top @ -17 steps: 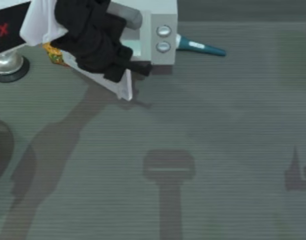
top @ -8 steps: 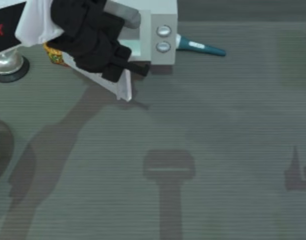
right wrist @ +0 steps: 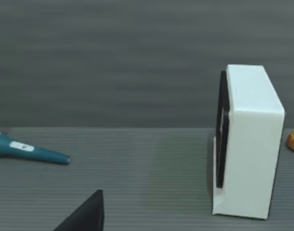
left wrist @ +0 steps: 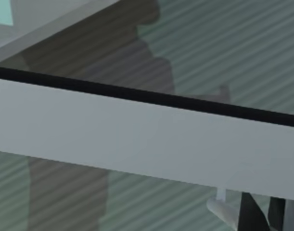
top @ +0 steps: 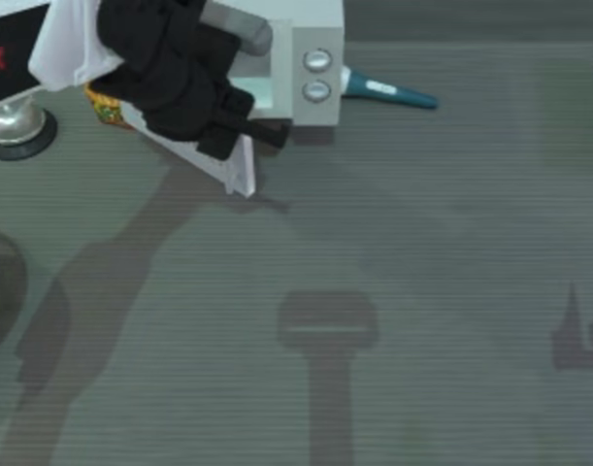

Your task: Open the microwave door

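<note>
The door (top: 240, 167) stands swung well out from the microwave (top: 311, 39) at the top view's upper left, its free edge angled toward the middle of the tabletop (top: 432, 272) and the pale cavity open behind it. That angle suggests the opening is far along, though likely not finished. The left end effector (top: 262, 131) sits right at the door's upper edge near the free end, placed there because that end gives the most leverage about the hinge. In the left wrist view the door's edge (left wrist: 137, 134) fills the picture as a pale band with a dark strip, so I cannot tell whether the fingers are apart or clamped on it. The knob panel (top: 316, 76) stays clear of the arm. A teal tool (top: 388, 92) lies just beside the microwave's right side. The right arm is parked off the top view; its camera sees a white box (right wrist: 248, 144).
</note>
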Robot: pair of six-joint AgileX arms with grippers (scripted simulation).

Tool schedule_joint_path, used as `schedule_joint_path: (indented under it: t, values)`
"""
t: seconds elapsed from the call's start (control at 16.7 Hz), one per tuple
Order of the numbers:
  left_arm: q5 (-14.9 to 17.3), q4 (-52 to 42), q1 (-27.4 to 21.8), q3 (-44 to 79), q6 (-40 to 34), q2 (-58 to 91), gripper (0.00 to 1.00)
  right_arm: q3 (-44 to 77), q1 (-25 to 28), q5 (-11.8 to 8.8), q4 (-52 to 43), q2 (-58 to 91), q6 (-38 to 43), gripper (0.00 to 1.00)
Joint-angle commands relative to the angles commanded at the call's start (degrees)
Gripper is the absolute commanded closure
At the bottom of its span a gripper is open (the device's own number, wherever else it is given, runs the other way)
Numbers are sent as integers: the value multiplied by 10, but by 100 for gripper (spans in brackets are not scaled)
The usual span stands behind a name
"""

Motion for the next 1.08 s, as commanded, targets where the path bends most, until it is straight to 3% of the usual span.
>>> schedule_joint_path:
  t: [0.66,1.08]
  values:
    - [5,0,-2,-3,0,1,100,0,0,0,0,0,0,0]
    - [48,-2,29,-43,83,-30,100,0,0,0,0,0,0,0]
